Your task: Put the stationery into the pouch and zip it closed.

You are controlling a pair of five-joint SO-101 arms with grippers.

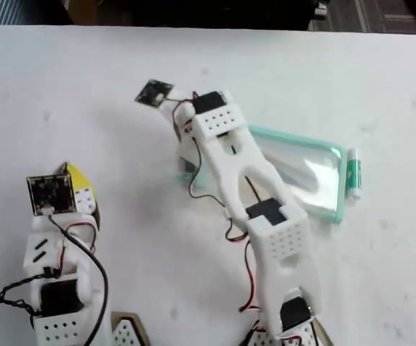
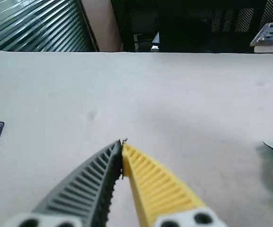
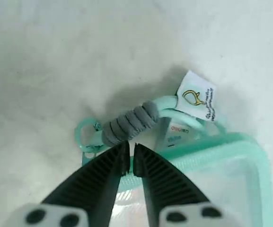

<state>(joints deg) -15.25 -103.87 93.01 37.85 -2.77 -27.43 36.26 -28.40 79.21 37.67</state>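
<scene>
High view: white table (image 1: 85,72), dark room (image 1: 193,11) (left gripper (image 2: 122,143) together, right gripper (image 3: 130,152) pinching pouch (image 1: 310,173))

In the high view you are looking steeply down on the white surface (image 1: 85,79) from above its near edge. You are standing far enough off to be taking in both arms and the far edge. In the left wrist view you are sitting low behind the left end effector (image 2: 122,144), facing along the surface toward that far edge and the dark room beyond. In the right wrist view you are hanging close above the pouch (image 3: 221,179), facing nearly straight down past the right end effector (image 3: 130,153). Both wrist views are sharing the pouch's grey-wrapped loop (image 3: 127,124), and the high view is taking in only part of the pouch.
</scene>
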